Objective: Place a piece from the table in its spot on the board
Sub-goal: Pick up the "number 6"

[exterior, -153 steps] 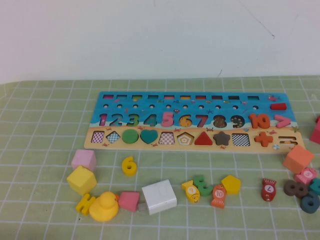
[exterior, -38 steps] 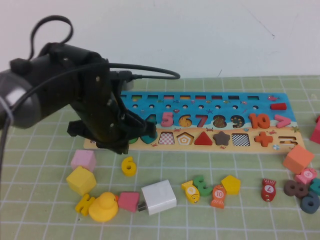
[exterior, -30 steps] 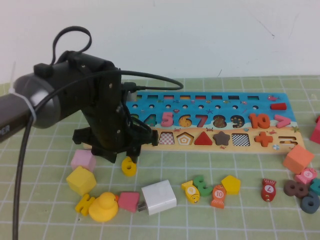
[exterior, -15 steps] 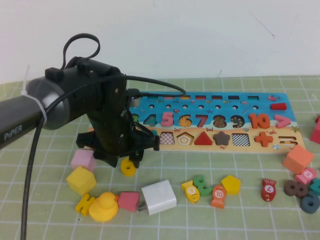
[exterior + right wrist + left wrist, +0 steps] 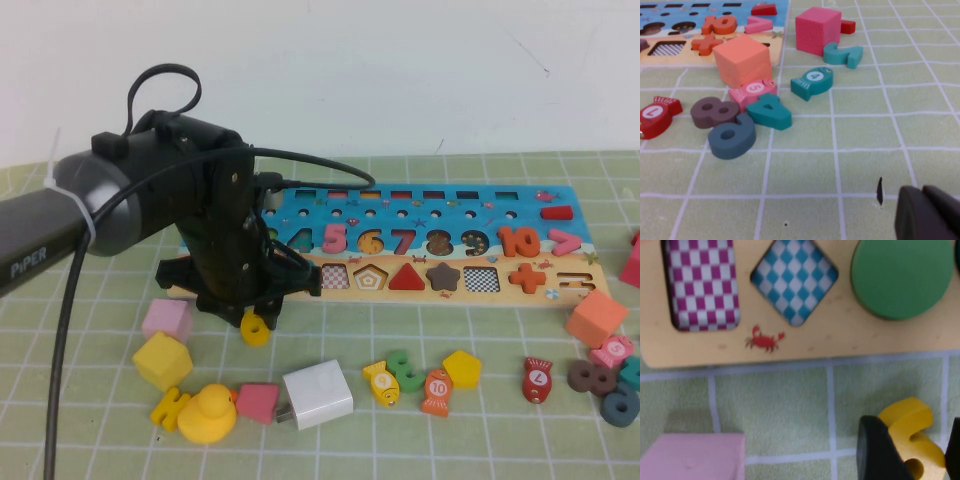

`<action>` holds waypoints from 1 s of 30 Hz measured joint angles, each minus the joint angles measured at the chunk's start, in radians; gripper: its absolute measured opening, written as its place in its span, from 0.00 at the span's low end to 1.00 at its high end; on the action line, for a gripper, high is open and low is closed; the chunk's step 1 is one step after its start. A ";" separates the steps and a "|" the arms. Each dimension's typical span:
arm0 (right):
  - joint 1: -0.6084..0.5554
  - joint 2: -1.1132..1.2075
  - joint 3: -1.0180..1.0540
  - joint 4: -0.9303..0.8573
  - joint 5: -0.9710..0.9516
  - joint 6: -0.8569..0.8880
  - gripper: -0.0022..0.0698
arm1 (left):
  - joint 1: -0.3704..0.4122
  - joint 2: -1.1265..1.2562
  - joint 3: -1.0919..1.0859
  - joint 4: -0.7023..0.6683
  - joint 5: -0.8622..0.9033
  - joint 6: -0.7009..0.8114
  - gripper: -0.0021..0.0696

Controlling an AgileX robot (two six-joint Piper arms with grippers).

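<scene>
Two black fingers of the left gripper (image 5: pixel 912 450) are seen straddling the yellow 6 (image 5: pixel 910 437) on the tabletop (image 5: pixel 420 330), just before the board (image 5: pixel 400 245), not yet clamped; the right gripper (image 5: pixel 927 212), seemingly shut, is parked far off.

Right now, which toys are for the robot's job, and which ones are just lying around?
For the job:
- yellow 6
- puzzle board
- left end effector, fingers either side of the 6

Just lying around:
- yellow duck
- white block
- pink cube
- orange cube
- right end effector, parked over the mat
</scene>
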 joint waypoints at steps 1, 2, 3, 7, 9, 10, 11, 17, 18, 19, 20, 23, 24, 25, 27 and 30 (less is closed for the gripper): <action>0.000 0.000 0.000 0.000 0.000 0.000 0.03 | 0.000 0.002 -0.007 0.000 0.000 0.000 0.38; 0.000 0.000 0.000 0.000 0.000 0.000 0.03 | 0.000 0.004 -0.013 0.000 0.000 0.000 0.38; 0.000 0.000 0.000 0.000 0.000 0.000 0.03 | 0.000 0.004 -0.018 0.000 0.000 0.004 0.37; 0.000 0.000 0.000 0.000 0.000 0.000 0.03 | 0.000 0.004 -0.044 0.000 0.000 0.015 0.33; 0.000 0.000 0.000 0.000 0.000 0.000 0.03 | 0.000 0.005 -0.066 0.000 0.000 0.017 0.29; 0.000 0.000 0.000 0.000 0.000 0.000 0.03 | 0.000 0.005 -0.083 -0.002 -0.002 0.019 0.28; 0.000 0.000 0.000 0.000 0.000 0.000 0.03 | 0.000 0.005 -0.101 -0.008 -0.010 0.021 0.28; 0.000 0.000 0.000 0.000 0.000 0.000 0.03 | 0.000 0.011 -0.195 -0.057 -0.029 0.065 0.26; 0.000 0.000 0.000 0.000 0.000 0.000 0.03 | 0.000 0.011 -0.201 -0.060 -0.009 0.077 0.26; 0.000 0.000 0.000 0.000 0.000 0.000 0.03 | 0.000 0.014 -0.205 -0.062 0.019 0.086 0.26; 0.000 0.000 0.000 0.000 0.000 0.000 0.03 | 0.000 0.016 -0.205 -0.062 0.046 0.100 0.26; 0.000 0.000 0.000 0.000 0.000 0.000 0.03 | -0.013 0.025 -0.205 -0.042 0.134 0.162 0.26; 0.000 0.000 0.000 0.000 0.000 0.000 0.03 | -0.025 0.025 -0.205 -0.022 0.157 0.178 0.26; 0.000 0.000 0.000 0.000 0.000 0.000 0.03 | -0.040 0.025 -0.205 0.003 0.179 0.187 0.26; 0.000 0.000 0.000 0.000 0.000 0.000 0.03 | -0.079 0.025 -0.206 0.054 0.216 0.197 0.26; 0.000 0.000 0.000 0.000 0.000 0.000 0.03 | -0.136 0.025 -0.207 0.117 0.238 0.201 0.26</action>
